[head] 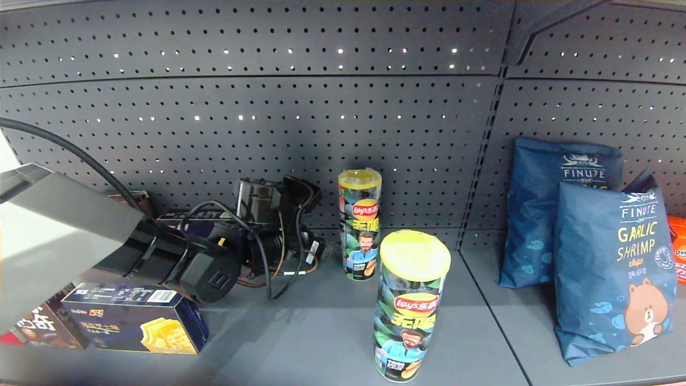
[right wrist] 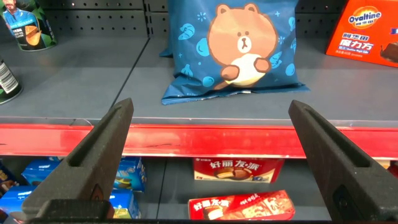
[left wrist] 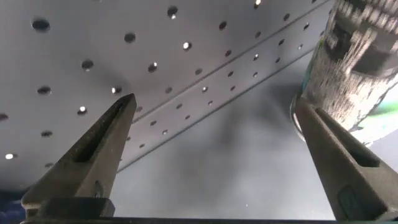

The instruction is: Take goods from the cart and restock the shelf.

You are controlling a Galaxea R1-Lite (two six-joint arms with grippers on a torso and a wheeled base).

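left gripper (left wrist: 214,102) was spread, empty | rear chip can (head: 359,225) stood upright on shelf (head: 321,343), just beside it toward robot's right | right gripper (right wrist: 211,102) was spread, facing shelf's front edge; left arm nearer

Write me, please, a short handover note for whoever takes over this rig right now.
Left tool: open, empty, deep on the shelf, beside the rear chip can.
Right tool: open, empty, before the shelf's red edge strip, facing a shrimp chips bag.
Done: rear chip can and front chip can stand upright on the shelf.
To do: probably back out of the shelf, then fetch more goods from the cart.
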